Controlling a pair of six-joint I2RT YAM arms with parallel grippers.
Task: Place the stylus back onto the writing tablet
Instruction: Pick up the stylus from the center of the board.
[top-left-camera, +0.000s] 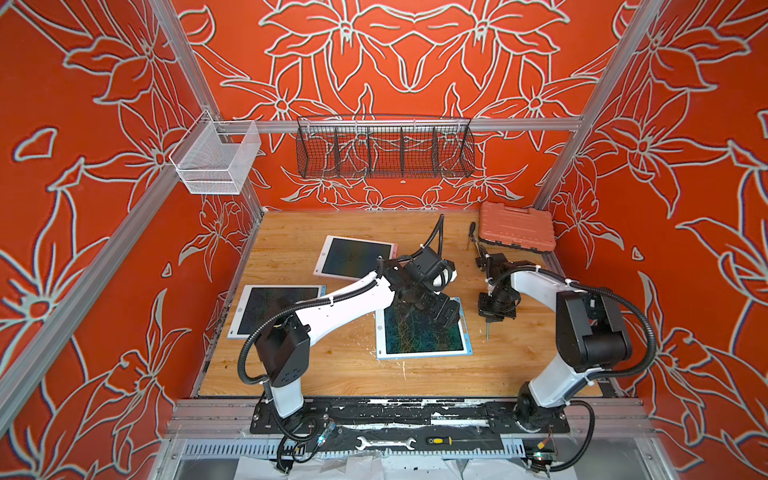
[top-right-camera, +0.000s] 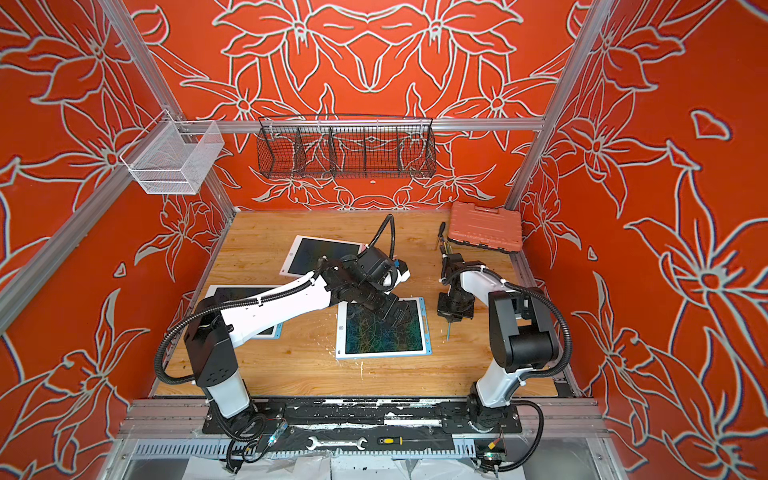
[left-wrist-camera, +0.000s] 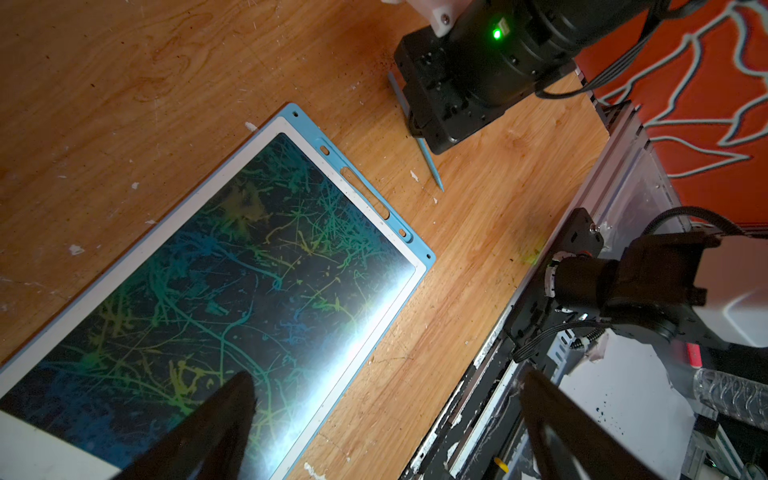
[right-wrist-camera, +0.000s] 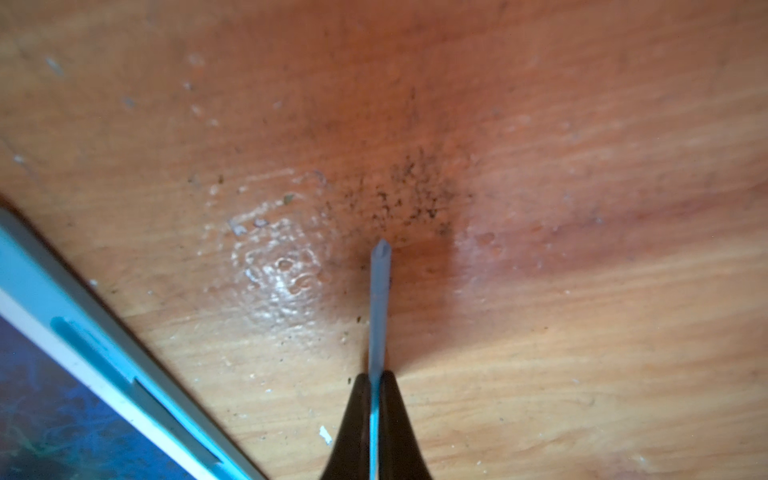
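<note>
Operator, your right pincer (right-wrist-camera: 376, 380) is clamped on the thin blue-grey plastic stylus (right-wrist-camera: 380, 291). It grips partway along the shaft, so both ends stick out.

In both top views the stylus (top-left-camera: 487, 331) has its long axis running front to back across the light wooden desk (top-left-camera: 332, 365). The tapered tip points toward the front edge, where your arm bases sit. The blunt end points toward the back wall and is hidden under the wrist there. You cannot tell from these views whether the tip touches the wood.

The stylus is just beside the right-hand edge of the blue-framed writing tablet with the dark scribbled screen (top-left-camera: 419, 338). It is apart from the tablet, with a narrow strip of bare wood between them. Its axis runs at an angle to that edge, which carries the long open pen slot (left-wrist-camera: 363, 193).

Your left pincer (left-wrist-camera: 386, 395) hangs over the back part of that tablet, fingers spread wide apart.

You have bare wood in front of the tablet up to the desk's front edge, and more to the right of the stylus. The ribbed orange plastic tool case (top-left-camera: 515, 226) sits in the back right corner. The pink-framed tablet (top-left-camera: 355, 257) lies behind and the second blue-framed tablet (top-left-camera: 274, 307) at the left. All three are well apart from the stylus.
</note>
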